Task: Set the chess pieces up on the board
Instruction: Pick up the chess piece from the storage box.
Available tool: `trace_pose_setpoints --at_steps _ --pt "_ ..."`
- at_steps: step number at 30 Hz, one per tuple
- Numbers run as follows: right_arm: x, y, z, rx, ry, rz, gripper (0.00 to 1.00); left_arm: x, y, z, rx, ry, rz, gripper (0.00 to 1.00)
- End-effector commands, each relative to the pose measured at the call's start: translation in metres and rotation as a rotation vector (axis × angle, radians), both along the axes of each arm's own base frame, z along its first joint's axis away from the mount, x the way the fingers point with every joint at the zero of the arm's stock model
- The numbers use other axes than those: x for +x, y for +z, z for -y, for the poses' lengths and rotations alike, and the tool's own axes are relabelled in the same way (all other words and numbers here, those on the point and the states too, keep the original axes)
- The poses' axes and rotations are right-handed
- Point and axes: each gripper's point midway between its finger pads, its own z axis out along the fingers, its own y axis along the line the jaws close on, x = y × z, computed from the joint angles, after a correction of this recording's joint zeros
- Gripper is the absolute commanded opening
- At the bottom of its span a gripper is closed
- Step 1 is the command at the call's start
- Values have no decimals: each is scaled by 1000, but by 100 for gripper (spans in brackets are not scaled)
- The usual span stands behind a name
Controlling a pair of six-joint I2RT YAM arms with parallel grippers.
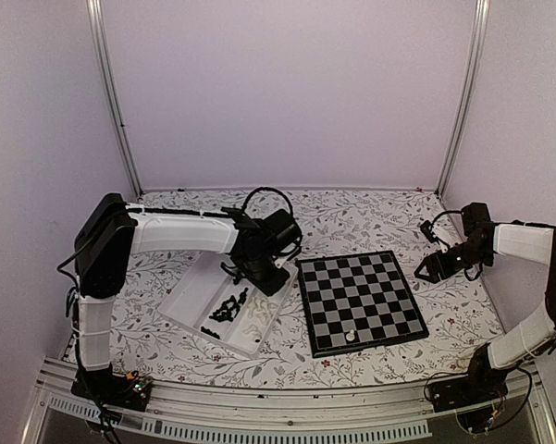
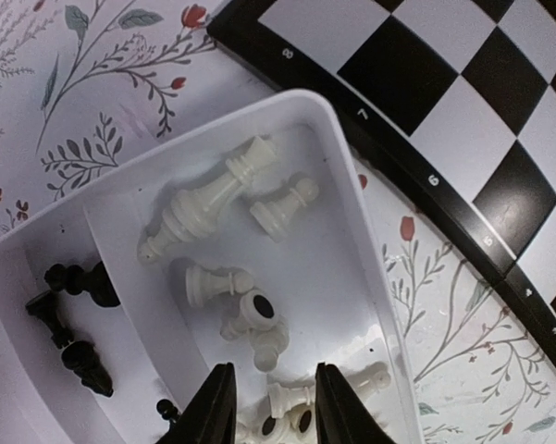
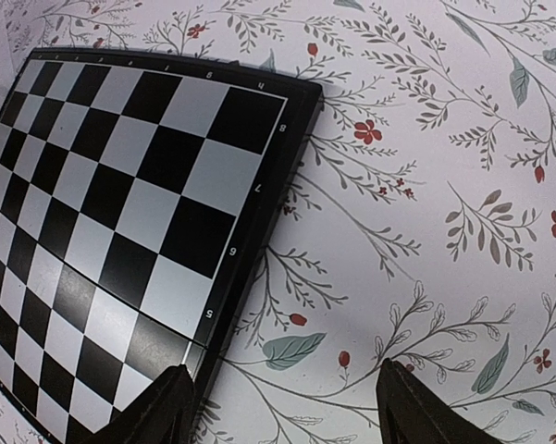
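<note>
Black fingers [image 2: 217,412] of my left gripper [image 2: 276,375] fill the bottom of the left wrist view, lowered into the clear tray [image 2: 301,100] on the left half of the bench [image 1: 370,217]. They stand narrowly apart among the white chess pieces [image 2: 213,199], and one piece lies between them (pinched or merely straddled, I cannot tell from here). The white figures lie on their sides in the tray compartment nearer the board [image 2: 463,111]. The black chess pieces [image 2: 74,319] lie in the compartment past the divider, on the side away from the board.

Seen from the top camera, the tray sits askew just beside the board's left edge, with a narrow strip of bench showing between them. The board lies flat, right of the bench's centre. A lone white piece [image 1: 350,336] sits on a square close to its near edge.

My right gripper [image 3: 287,416] hangs beside the board's right edge, above the bench. Its jaws are spread wide and nothing is between them.
</note>
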Motion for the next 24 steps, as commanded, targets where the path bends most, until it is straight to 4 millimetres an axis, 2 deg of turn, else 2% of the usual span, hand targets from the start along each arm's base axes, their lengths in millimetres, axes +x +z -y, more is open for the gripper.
trace_pose_setpoints --at_steps 1,12,20,24 --pt "-2 8 -6 28 28 26 71 6 -7 -5 22 31 -4 33" --pt "-2 4 -5 24 27 14 71 10 -26 -3 45 27 -19 22" --pt "-3 2 -5 25 28 8 71 16 -27 -3 65 26 4 17" --pt "-3 2 -5 26 28 6 71 16 -24 -1 63 20 3 11"
